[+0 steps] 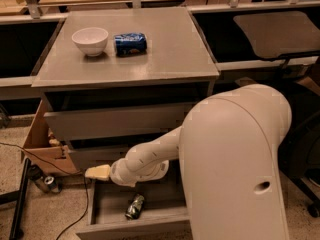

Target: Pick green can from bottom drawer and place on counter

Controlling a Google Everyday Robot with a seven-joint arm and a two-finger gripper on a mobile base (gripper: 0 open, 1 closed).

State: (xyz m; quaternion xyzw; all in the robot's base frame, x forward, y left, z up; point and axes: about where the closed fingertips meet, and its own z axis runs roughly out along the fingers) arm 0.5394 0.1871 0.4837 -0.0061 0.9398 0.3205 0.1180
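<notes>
The green can (134, 206) lies on its side in the open bottom drawer (100, 219), near its front. My gripper (98, 172) is at the end of the white arm, above the drawer's back left corner and up and to the left of the can, apart from it. The grey counter (170, 49) is the cabinet's flat top. It holds a white bowl (90, 40) and a blue can (130, 43) lying on its side.
Two shallower grey drawers (115, 121) stand slightly out above the bottom one. A cardboard box (42, 144) stands left of the cabinet, with a silver-topped can (45, 183) on the floor by it. A black chair (280, 34) is at the right. My arm's large white body (240, 169) fills the lower right.
</notes>
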